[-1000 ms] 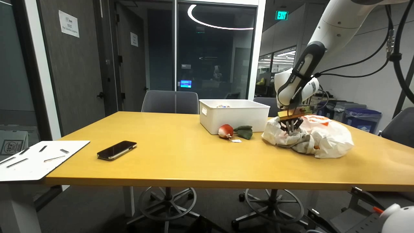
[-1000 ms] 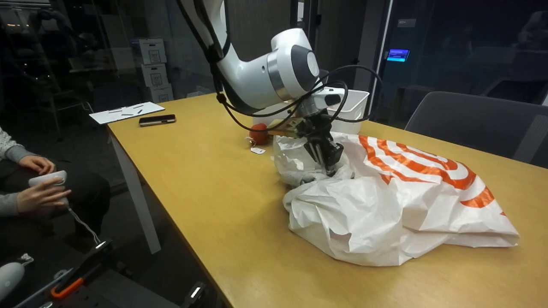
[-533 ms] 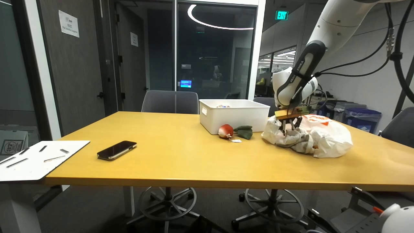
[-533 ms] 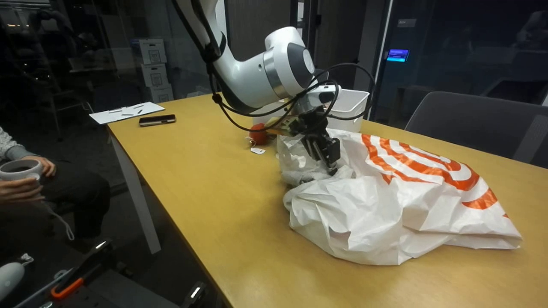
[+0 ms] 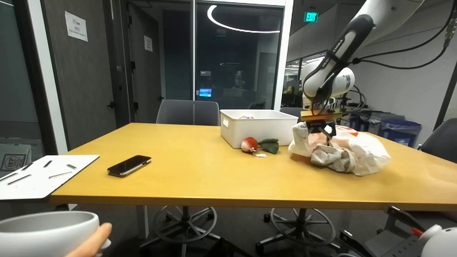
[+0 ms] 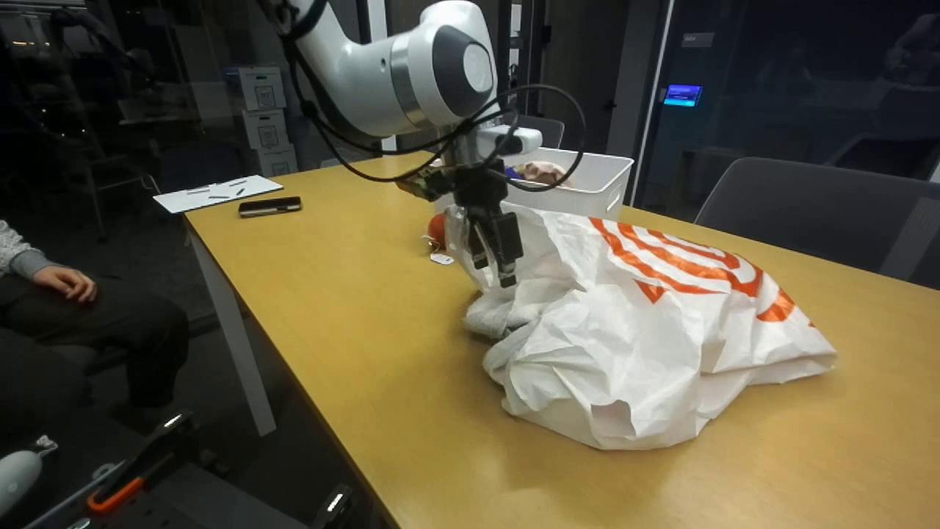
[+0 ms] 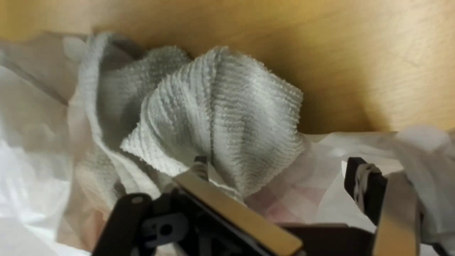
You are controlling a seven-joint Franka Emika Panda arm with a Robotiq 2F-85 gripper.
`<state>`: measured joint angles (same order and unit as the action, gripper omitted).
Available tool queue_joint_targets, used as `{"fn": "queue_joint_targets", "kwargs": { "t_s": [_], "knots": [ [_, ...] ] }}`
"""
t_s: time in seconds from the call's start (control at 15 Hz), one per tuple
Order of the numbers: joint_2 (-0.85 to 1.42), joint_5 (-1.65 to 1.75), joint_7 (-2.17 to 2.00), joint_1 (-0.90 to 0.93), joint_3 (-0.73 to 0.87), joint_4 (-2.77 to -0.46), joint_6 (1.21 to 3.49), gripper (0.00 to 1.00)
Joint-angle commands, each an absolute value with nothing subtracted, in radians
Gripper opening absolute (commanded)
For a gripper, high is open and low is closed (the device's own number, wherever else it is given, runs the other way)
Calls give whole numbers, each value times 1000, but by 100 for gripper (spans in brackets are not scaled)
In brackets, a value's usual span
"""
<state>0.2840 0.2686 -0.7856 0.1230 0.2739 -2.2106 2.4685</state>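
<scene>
My gripper is open, fingers wide apart, above the mouth of a white plastic bag with orange-red stripes. A crumpled grey ribbed cloth lies at that mouth, partly on the bag. In the wrist view the left finger overlaps the cloth; whether they touch I cannot tell. Thin bag film shows behind the gap, and a fold of it drapes about the right finger. Nothing is gripped. In an exterior view one finger is partly hidden behind raised bag film.
Beside the bag stands a white bin with items inside. Before it lies a red-and-white bulb-shaped thing with green leaves. A phone and white board lie farther off. A hand holds a controller close by.
The gripper's jaws have spread from shut to wide open, and it has risen off the cloth. The bag's edge has lifted and shifted with it. A hand-held controller has come into an exterior view's foreground.
</scene>
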Motion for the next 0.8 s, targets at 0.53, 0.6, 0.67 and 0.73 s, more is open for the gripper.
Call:
{"fn": "queue_joint_targets", "kwargs": {
  "t_s": [0.53, 0.6, 0.67, 0.73],
  "knots": [
    [-95, 477, -1194, 58, 43, -2324, 1875, 100],
    [-87, 500, -1232, 50, 29, -2318, 1829, 100],
    [-78, 516, -1268, 44, 19, -2312, 1781, 100],
    [-77, 530, -1309, 38, 12, -2311, 1742, 100]
  ]
}}
